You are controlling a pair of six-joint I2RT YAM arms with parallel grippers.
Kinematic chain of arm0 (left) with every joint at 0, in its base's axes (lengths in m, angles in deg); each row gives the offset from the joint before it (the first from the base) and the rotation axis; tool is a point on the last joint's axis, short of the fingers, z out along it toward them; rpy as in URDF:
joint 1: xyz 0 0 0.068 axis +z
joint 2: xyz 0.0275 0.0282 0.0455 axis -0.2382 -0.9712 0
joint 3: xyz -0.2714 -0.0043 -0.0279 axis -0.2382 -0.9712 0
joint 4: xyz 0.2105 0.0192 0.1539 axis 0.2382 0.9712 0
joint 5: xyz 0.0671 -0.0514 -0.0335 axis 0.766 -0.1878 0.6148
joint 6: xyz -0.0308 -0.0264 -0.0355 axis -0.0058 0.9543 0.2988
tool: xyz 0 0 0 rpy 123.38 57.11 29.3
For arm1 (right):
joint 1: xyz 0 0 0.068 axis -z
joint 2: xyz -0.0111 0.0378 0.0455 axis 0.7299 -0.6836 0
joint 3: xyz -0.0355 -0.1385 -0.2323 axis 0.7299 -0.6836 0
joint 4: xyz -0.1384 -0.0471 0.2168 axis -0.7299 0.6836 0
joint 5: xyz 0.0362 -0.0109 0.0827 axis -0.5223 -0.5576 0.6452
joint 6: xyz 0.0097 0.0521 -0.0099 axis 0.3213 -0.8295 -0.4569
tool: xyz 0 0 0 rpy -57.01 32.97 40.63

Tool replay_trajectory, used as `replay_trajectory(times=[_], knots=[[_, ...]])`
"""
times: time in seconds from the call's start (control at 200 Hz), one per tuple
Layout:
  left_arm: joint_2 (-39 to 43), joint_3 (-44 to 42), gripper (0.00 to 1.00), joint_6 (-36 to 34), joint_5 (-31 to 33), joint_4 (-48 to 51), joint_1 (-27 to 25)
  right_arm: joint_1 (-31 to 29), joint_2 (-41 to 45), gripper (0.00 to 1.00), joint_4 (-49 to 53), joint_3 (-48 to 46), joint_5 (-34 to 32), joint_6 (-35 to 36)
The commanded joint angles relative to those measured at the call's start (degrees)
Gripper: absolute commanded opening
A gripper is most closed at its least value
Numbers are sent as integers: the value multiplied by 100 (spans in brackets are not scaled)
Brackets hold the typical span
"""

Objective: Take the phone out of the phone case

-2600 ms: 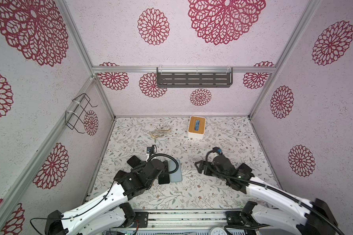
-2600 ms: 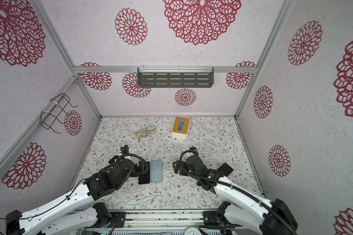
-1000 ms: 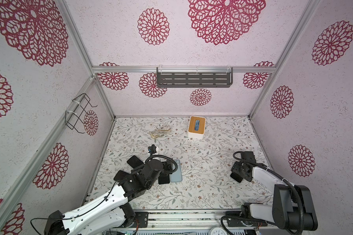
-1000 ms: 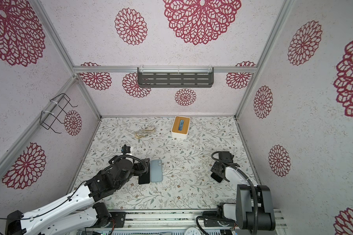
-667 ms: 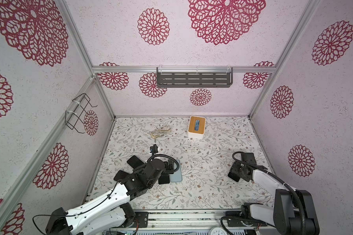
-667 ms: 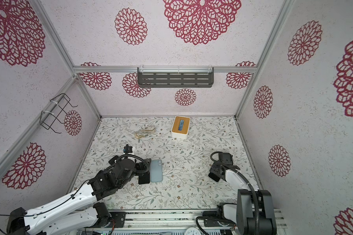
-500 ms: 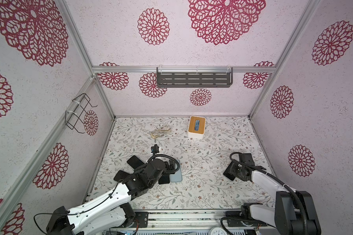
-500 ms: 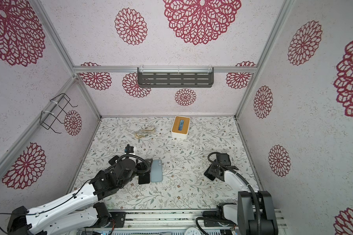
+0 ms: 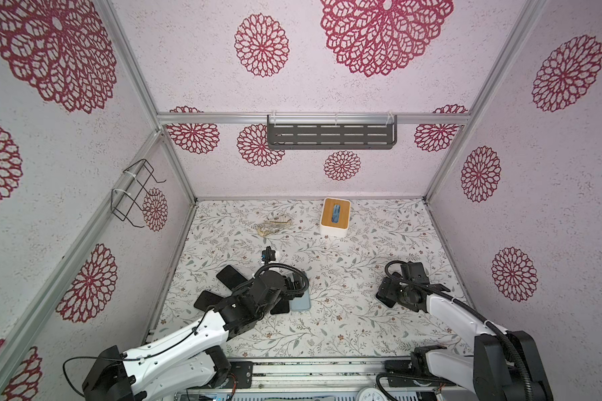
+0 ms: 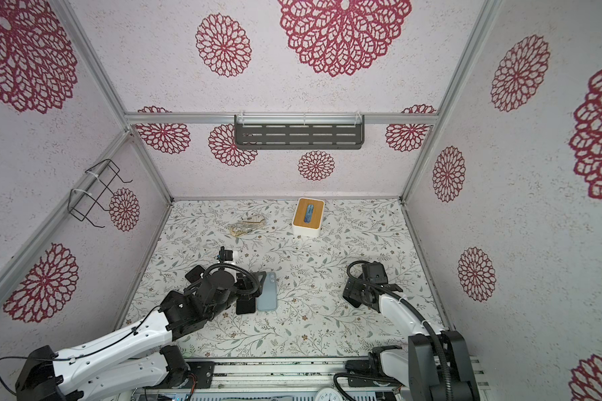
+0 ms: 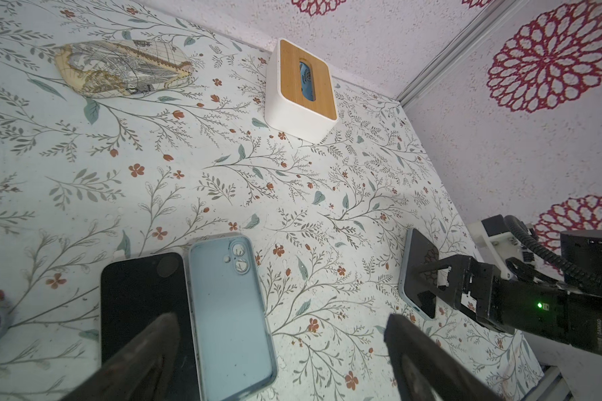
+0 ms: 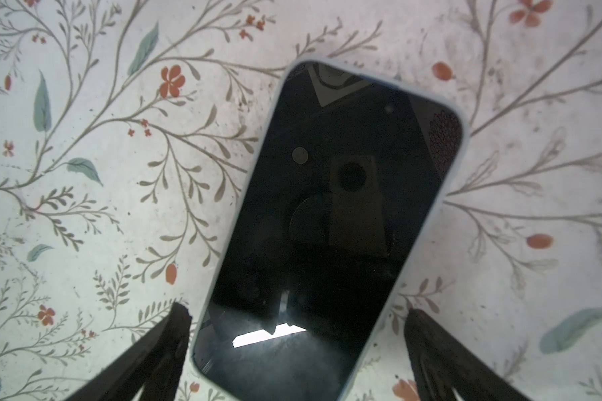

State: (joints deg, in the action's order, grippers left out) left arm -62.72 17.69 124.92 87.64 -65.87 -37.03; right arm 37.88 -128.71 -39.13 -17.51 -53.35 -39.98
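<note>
A phone [image 12: 331, 215] in a pale blue phone case [image 12: 454, 166] lies screen up on the floral table [image 12: 119, 173]. My right gripper [image 12: 298, 309] hovers open just above its near end, one finger on each side, touching nothing. In the left wrist view the same cased phone [image 11: 414, 264] lies under the right gripper's fingers. My left gripper [image 11: 280, 316] is open over an empty pale blue case [image 11: 230, 312], which lies beside a bare black phone [image 11: 143, 302]. In both top views that empty case [image 9: 300, 303] [image 10: 267, 291] lies just right of the left arm.
A white tissue box [image 9: 335, 217] with a wooden lid stands at the back. A patterned pouch [image 9: 273, 225] lies to its left. Two more dark phones [image 9: 230, 276] [image 9: 205, 300] lie left of the left arm. A grey shelf [image 9: 331, 137] and a wire rack [image 9: 138, 194] hang on the walls.
The right gripper left the middle for the right side, then crept back leftward over the last second. The left arm has moved a little to the right.
</note>
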Motion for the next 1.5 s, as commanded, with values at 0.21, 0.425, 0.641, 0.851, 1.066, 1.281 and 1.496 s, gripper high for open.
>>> replay_trajectory(times=[0.21, 0.425, 0.641, 0.851, 1.066, 1.281, 1.496], knots=[[-63, 23, 97, -81, -13, -176, 97, -333, -772, 99, 284, 368, -525, -579], [12, -105, 97, -183, 20, -228, 105, -573, -1458, 99, 304, 668, -827, -760], [120, -213, 97, -250, -48, -262, 132, -686, -1669, 99, 351, 583, -1064, -840], [83, -233, 97, -220, -166, -414, 159, -859, -1683, 97, 422, 594, -1061, -848], [-131, -193, 97, 46, -710, -875, 168, -1057, -1568, 87, 358, 672, -937, -746], [-417, -198, 97, 293, -978, -1324, 172, -1323, -1308, 77, 138, 618, -803, -348], [-870, -240, 97, 547, -1276, -1904, 177, -1547, -938, 66, -107, 555, -516, 223]])
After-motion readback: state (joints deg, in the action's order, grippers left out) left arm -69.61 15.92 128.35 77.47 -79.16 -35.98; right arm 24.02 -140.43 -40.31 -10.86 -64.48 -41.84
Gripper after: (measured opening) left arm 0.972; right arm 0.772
